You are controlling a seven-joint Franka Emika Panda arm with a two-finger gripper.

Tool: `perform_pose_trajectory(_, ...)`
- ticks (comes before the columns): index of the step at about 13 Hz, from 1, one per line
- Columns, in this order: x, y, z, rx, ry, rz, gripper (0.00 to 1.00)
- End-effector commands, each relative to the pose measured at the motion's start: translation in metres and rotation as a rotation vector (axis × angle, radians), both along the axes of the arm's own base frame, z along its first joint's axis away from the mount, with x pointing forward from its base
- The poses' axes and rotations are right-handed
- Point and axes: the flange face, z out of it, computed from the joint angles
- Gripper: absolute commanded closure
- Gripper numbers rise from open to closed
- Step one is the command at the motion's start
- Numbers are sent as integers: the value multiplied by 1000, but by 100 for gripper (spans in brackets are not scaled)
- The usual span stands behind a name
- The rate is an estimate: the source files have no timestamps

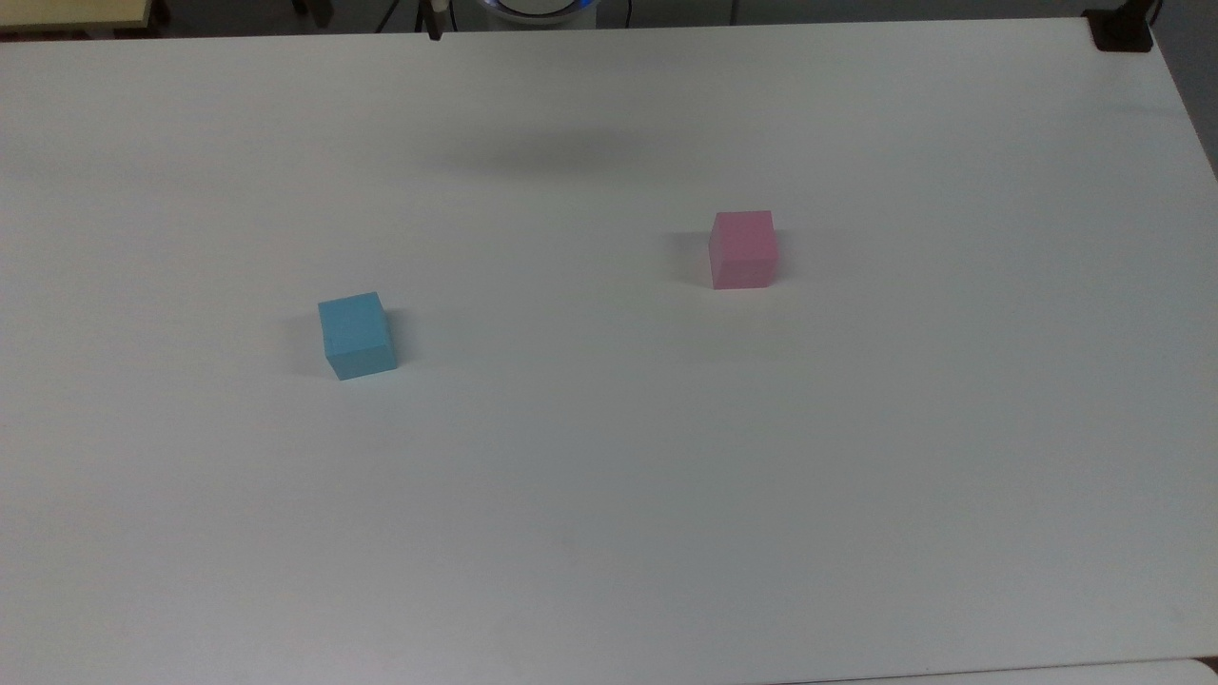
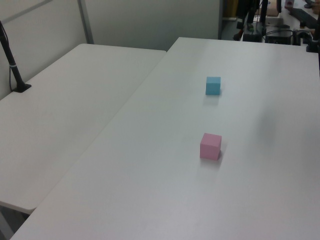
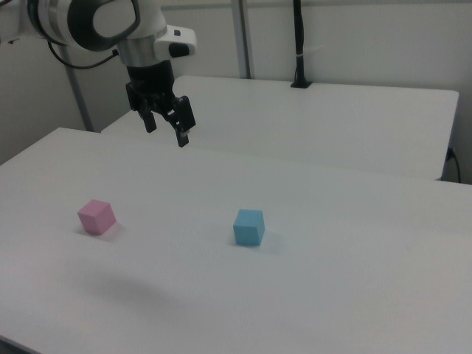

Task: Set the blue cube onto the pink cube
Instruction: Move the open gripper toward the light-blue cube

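The blue cube (image 1: 357, 335) rests flat on the white table (image 1: 609, 495), at the top view's left of centre. The pink cube (image 1: 742, 249) sits apart from it, toward the top view's right and a little farther back. In the left view the blue cube (image 2: 213, 85) lies beyond the pink cube (image 2: 210, 146). In the right view my gripper (image 3: 167, 128) hangs high above the table, open and empty, above and between the pink cube (image 3: 96, 217) and the blue cube (image 3: 248, 227).
A second white table (image 2: 65, 115) adjoins at the left view's left, with a black pole clamped to it (image 2: 12, 67). A dark clamp (image 1: 1121, 29) sits on the table's far right corner in the top view.
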Motion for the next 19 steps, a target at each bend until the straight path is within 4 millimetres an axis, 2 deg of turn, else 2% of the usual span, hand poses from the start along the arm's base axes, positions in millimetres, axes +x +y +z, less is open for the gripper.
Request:
perform_pose_trajectory(1,1,15,-1,18,31,6,0)
perform_pose_trajectory(13,2,13,-2,17,30,11,0)
perform_pose_trajectory(17,10,2,-16,8,38,128,0)
perform_pose_trajectory(18,14,-4,-24,6,49,162,0)
perform_pose_trajectory(19,19,-13,-24,-9,44,203,0)
